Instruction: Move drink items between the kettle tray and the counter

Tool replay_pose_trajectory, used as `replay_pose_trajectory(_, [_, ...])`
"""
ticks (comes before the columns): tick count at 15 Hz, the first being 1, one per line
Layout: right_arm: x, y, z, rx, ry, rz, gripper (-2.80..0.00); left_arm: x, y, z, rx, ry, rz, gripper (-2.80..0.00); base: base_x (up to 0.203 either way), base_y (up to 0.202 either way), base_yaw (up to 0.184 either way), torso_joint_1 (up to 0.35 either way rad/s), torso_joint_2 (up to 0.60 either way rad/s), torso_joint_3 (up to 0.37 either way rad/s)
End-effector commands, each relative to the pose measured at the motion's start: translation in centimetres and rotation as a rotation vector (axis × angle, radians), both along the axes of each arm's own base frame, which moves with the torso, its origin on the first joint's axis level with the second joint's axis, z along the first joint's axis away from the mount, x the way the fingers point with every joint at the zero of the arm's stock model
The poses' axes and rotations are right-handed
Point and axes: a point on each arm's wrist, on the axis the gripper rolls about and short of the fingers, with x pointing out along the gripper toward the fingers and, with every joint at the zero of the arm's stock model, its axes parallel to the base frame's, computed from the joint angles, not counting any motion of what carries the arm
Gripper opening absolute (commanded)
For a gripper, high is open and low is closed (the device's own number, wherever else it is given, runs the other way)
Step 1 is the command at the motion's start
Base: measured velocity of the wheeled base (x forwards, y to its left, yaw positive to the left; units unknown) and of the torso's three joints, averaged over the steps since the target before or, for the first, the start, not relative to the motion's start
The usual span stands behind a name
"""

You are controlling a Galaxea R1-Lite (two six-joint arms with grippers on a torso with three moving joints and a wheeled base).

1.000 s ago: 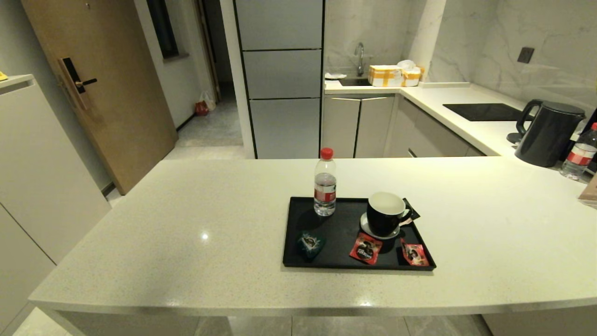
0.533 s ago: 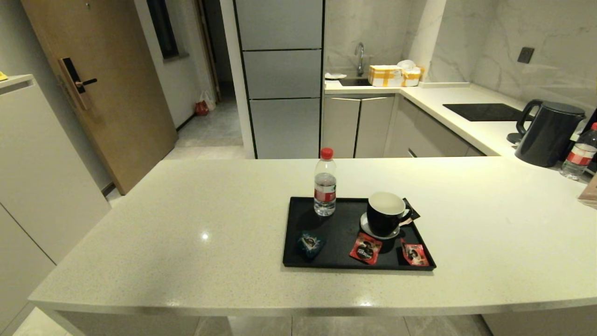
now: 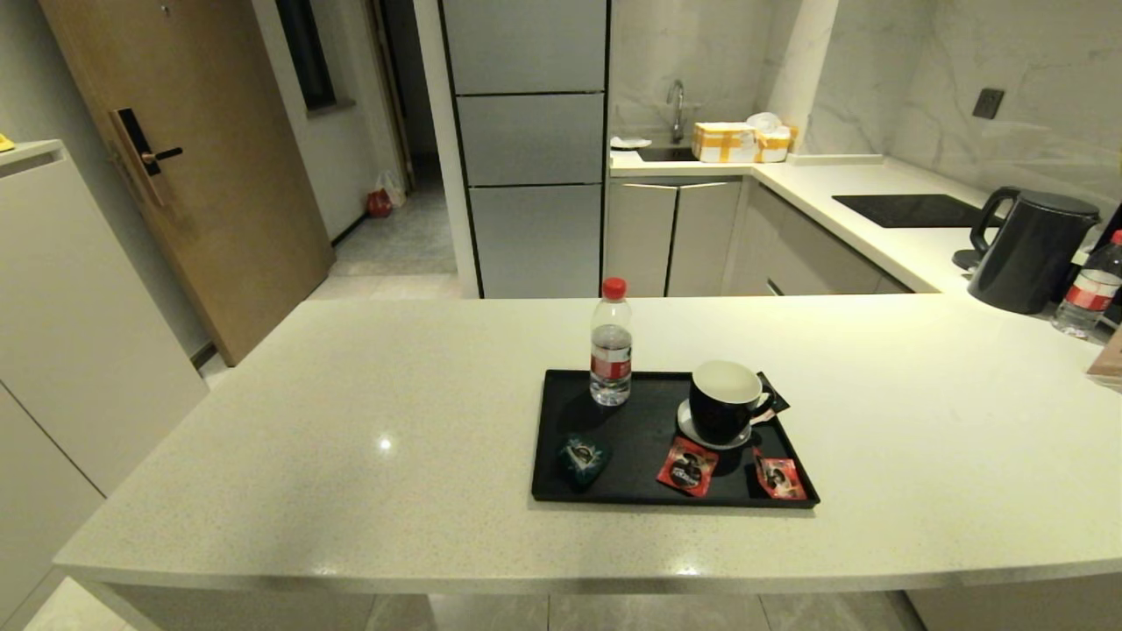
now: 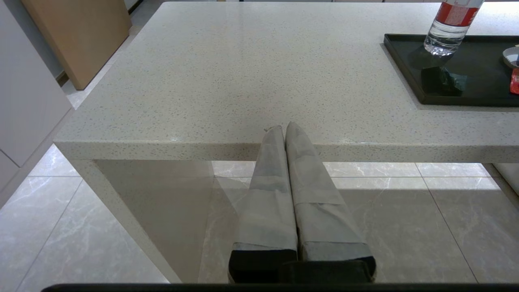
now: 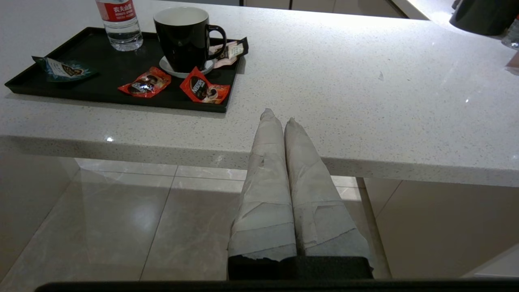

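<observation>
On the counter we see the tray: bottle at its far edge, mug toward its right, sachet at its near-left corner.

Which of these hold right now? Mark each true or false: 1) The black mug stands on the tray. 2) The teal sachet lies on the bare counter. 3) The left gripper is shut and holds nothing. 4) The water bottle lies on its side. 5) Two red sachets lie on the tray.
1) True: the black mug stands on a small saucer on the tray.
2) False: the teal sachet lies on the tray, at its left end, not on the counter.
3) True: the left gripper is shut and empty, low before the counter edge.
4) False: the water bottle stands upright.
5) True: two red sachets lie near the tray's front edge.
</observation>
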Motion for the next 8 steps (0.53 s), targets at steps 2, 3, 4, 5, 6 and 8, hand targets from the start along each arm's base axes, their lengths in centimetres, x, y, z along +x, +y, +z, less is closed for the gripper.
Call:
replay_pose_trajectory(2, [0.02,0.00,-0.09,-0.001,0.003,0.000,-2.80,0.01,0.00,0.00,-0.001,0.002,0.001,-2.80,0.000,0.000,0.000,0.000,0.00,0.000])
replay_pose_trajectory(3, [0.02,0.00,-0.09,-0.001,0.003,0.000,-2.80,0.01,0.00,0.00,-0.001,0.002,0.001,-2.80,0.000,0.000,0.000,0.000,0.00,0.000])
replay_pose_trajectory(4, [0.02,0.00,-0.09,-0.001,0.003,0.000,-2.80,0.01,0.00,0.00,-0.001,0.002,0.001,-2.80,0.000,0.000,0.000,0.000,0.00,0.000])
replay_pose_trajectory(5, [0.02,0.00,-0.09,-0.001,0.003,0.000,-2.80,0.01,0.00,0.00,-0.001,0.002,0.000,-2.80,0.000,0.000,0.000,0.000,0.00,0.000])
replay_pose_trajectory(6, [0.02,0.00,-0.09,-0.001,0.003,0.000,-2.80,0.01,0.00,0.00,-0.001,0.002,0.000,-2.80,0.000,0.000,0.000,0.000,0.00,0.000])
replay_pose_trajectory(8, [0.02,0.00,-0.09,-0.001,0.003,0.000,-2.80,0.01,0.00,0.00,-0.001,0.002,0.000,-2.80,0.000,0.000,0.000,0.000,0.00,0.000])
